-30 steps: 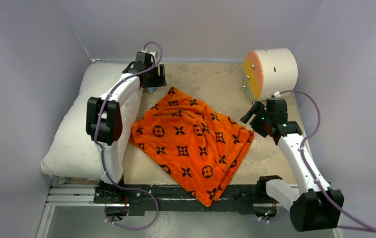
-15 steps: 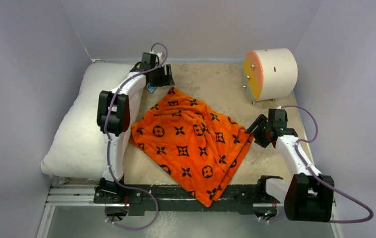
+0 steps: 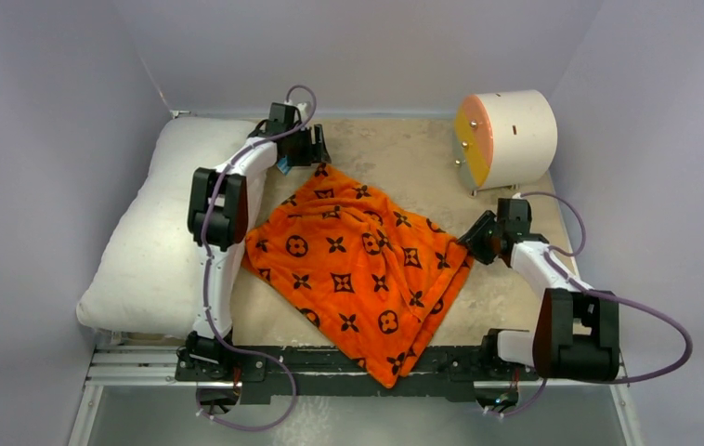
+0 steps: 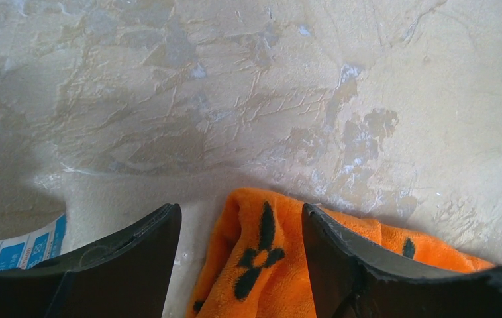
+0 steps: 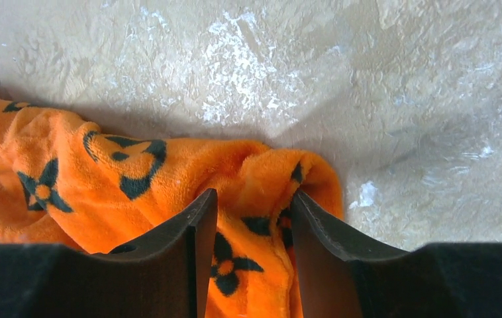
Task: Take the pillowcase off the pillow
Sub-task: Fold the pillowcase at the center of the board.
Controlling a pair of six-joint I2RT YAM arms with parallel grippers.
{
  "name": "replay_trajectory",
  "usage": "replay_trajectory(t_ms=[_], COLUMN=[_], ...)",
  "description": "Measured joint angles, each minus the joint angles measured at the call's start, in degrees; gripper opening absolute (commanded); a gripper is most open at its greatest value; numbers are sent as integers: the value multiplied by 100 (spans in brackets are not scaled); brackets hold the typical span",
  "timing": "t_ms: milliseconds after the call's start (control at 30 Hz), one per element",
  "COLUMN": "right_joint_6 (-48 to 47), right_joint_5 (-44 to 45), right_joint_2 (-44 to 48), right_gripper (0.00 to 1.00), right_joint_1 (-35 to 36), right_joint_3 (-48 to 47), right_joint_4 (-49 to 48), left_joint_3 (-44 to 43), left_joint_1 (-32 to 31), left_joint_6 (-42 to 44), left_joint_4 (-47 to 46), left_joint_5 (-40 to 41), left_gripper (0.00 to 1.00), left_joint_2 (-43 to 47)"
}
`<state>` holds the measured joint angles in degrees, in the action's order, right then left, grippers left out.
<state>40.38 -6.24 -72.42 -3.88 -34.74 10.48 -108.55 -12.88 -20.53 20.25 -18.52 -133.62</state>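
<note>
Pillowcase (image 3: 358, 265) lies rumpled mid-table (image 3: 395, 149), fully off pillow (image 3: 149, 232). Pillow sits bare along L side, blue tag (image 4: 10, 250) showing at its far end. Judged: main job done, only tidying or dragging clear left.

L gripper (image 3: 316, 149) hovers low over far corner of case, jaws wide, cloth between them. Corner only peeks between fingers (image 4: 122, 265).

R gripper (image 3: 478, 240) at case's R edge, fingers (image 5: 169, 265) straddling a fold. Fabric fills the gap, but can't tell if pinched or let go.

Opposite-corner stance prob. suits spreading the case or pulling it away from pillow.
</note>
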Motion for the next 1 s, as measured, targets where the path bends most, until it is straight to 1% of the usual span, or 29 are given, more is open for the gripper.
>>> replay_trajectory(t_ms=[167,200,267,333,600,767,900,1000], right_joint_6=[13,13,11,11,7,4,2,-11], right_joint_5=[-44,-59,-79,-87,-87,-103,-109,-111], right_joint_2=[-188,-223,-278,-328,-339,-339,-339,-339], right_gripper=[41,38,37,36,36,35,35,31], right_joint_1=[-4,-4,-4,-4,-7,-31,-31,-33], right_joint_3=[0,0,0,0,2,33,55,63], right_joint_4=[-245,-297,-385,-452,-525,-586,-645,-662], left_joint_3=[-50,-76,-116,-164,-197,-186,-136,-127], left_joint_1=[0,0,0,0,0,-4,-11,-22], left_joint_6=[-68,-94,-129,-160,-264,-260,-249,-247], left_joint_4=[-7,-9,-22,-50,-44,46,79,160], left_joint_5=[-131,-155,-197,-240,-354,-358,-358,-358], left_gripper=[64,63,60,56,48,40,30,24], left_joint_2=[-87,-98,-120,-149,-162,-162,-162,-162])
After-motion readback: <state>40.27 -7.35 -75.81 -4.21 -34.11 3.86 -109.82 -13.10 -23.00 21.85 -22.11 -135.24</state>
